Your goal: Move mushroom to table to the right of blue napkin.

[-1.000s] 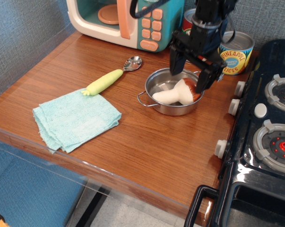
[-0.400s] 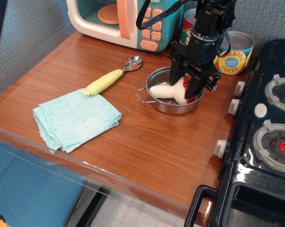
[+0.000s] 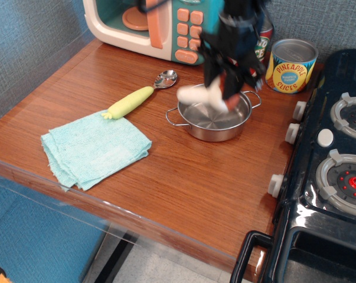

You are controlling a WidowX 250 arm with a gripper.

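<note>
The blue napkin [image 3: 95, 150] is seen lying near the front-left corner of the table [image 3: 183, 188], with a yellow-green handled spoon [image 3: 140, 96] just behind it. Farther back, toward the right edge, the mushroom [image 3: 202, 95] is held clamped in the blurred gripper [image 3: 224, 88], raised above the steel pot [image 3: 216, 119]. A pineapple can [image 3: 291, 65] and toy microwave [image 3: 157, 26] are set along the rear edge.

Your black gripper [image 3: 223, 88], open over the pot a second ago, now clamps the cream-stemmed, red-capped toy mushroom [image 3: 202, 95] and lifts it clear of the round steel pot [image 3: 216, 121], which shifts slightly left.
</note>
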